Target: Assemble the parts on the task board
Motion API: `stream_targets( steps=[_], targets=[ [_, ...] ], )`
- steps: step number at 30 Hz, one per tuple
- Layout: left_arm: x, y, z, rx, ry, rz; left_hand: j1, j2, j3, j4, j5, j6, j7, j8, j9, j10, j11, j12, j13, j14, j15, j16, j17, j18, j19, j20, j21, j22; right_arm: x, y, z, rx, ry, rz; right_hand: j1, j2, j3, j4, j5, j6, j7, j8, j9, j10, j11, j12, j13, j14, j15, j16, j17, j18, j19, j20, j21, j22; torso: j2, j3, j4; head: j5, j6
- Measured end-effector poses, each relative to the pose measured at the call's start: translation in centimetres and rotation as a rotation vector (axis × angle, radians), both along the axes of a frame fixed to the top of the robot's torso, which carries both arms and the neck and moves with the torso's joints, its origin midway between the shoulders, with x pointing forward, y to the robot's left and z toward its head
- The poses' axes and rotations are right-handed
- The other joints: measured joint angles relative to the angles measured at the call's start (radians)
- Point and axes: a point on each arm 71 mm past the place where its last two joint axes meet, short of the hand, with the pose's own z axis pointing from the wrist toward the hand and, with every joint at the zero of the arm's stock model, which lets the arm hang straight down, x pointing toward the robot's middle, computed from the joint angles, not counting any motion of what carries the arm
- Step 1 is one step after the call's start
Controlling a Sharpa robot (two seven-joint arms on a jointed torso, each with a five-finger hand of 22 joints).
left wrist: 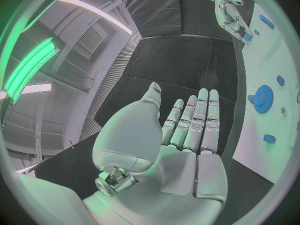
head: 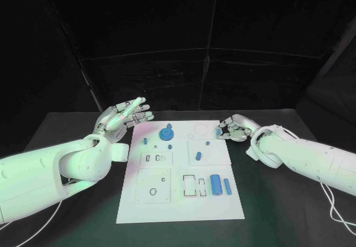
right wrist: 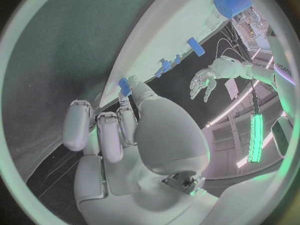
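The white task board lies in the middle of the black table. On it are a blue gear, a blue cylinder with a slim blue bar beside it, and small blue pieces such as the one on the right half. My left hand hovers off the board's far left corner, fingers straight and apart, holding nothing. My right hand sits at the board's far right edge, fingers curled. It pinches a small blue part between thumb and fingertip. The left wrist view shows the gear and my right hand.
Black table spreads on both sides of the board. Dark curtain walls close off the far side. White cables trail from my right arm near the table's right edge. The board has several recessed slots in its near half.
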Motion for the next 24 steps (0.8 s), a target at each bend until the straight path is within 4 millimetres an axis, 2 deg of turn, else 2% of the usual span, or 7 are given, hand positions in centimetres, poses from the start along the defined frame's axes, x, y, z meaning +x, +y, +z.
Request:
stream_targets(
  steps=[2, 4, 8, 15, 24],
  targets=[
    [0.00, 0.00, 0.00, 0.000, 0.000, 0.000, 0.000, 0.000, 0.000, 0.000, 0.000, 0.000, 0.000, 0.000, 0.000, 0.000, 0.000, 0.000, 0.000, 0.000, 0.000, -0.001, 0.000, 0.000, 0.001, -0.001, 0.000, 0.000, 0.00, 0.00, 0.00, 0.000, 0.000, 0.000, -0.005, 0.005, 0.010, -0.005, 0.000, 0.019, -0.006, 0.010, 0.003, 0.005, -0.005, 0.000, 0.001, 0.001, -0.002, 0.000, 0.000, 0.000, 0.000, 0.000, 0.000, 0.000, 0.000, 0.0000, 0.0000, 0.000, -0.001],
    [0.00, 0.00, -0.01, 0.000, 0.001, 0.000, 0.000, 0.000, 0.000, 0.000, 0.000, 0.000, 0.000, 0.000, 0.000, 0.000, 0.000, 0.000, 0.000, 0.000, 0.000, -0.004, 0.000, 0.000, 0.003, -0.003, 0.000, 0.000, 0.00, 0.01, 0.00, 0.001, 0.000, -0.001, -0.004, 0.005, 0.021, -0.012, -0.013, 0.043, -0.015, 0.022, 0.006, 0.010, -0.010, 0.000, 0.000, 0.002, -0.013, 0.000, 0.000, 0.000, 0.004, -0.004, 0.000, 0.001, 0.000, 0.0000, 0.0000, -0.001, -0.002],
    [0.00, 0.00, -0.01, 0.000, 0.001, -0.001, 0.000, 0.000, 0.000, 0.000, 0.000, 0.000, 0.000, 0.000, 0.000, 0.000, 0.000, 0.000, 0.000, 0.000, 0.000, -0.004, 0.000, 0.000, 0.003, -0.003, 0.000, 0.000, 0.02, 0.01, 0.04, 0.002, -0.003, -0.003, -0.005, 0.013, 0.042, -0.023, -0.037, 0.071, -0.027, 0.035, 0.007, 0.013, -0.019, 0.004, -0.001, 0.003, -0.021, 0.000, 0.000, 0.000, 0.009, -0.009, 0.000, 0.002, 0.000, 0.0000, 0.0001, -0.002, -0.002],
    [0.00, 0.00, -0.02, 0.000, 0.002, -0.001, 0.000, 0.000, 0.000, 0.000, 0.000, -0.001, 0.000, 0.000, 0.000, 0.000, 0.000, 0.000, 0.000, 0.000, 0.000, -0.004, 0.000, 0.000, 0.003, -0.003, 0.000, 0.000, 0.02, 0.13, 0.13, 0.009, -0.011, -0.006, -0.007, 0.026, 0.059, -0.034, -0.042, 0.078, -0.024, 0.049, 0.012, 0.023, -0.030, 0.009, -0.001, 0.003, -0.029, 0.000, 0.000, 0.000, 0.011, -0.018, 0.000, 0.008, 0.000, 0.0001, 0.0008, -0.002, -0.004],
    [0.00, 0.05, -0.02, 0.001, 0.002, 0.000, 0.000, 0.000, 0.000, 0.000, 0.000, -0.006, -0.002, 0.000, 0.000, 0.000, 0.000, 0.000, 0.000, 0.000, 0.000, -0.004, 0.000, 0.000, 0.003, -0.003, 0.000, -0.001, -0.51, 0.30, 0.57, 0.032, -0.030, -0.008, -0.009, 0.032, 0.070, -0.040, -0.035, 0.079, -0.024, 0.049, 0.012, 0.023, -0.030, 0.009, -0.001, 0.000, -0.032, 0.000, 0.000, 0.000, 0.014, -0.021, 0.000, 0.011, -0.001, 0.0001, 0.0012, 0.004, -0.002]
  ],
)
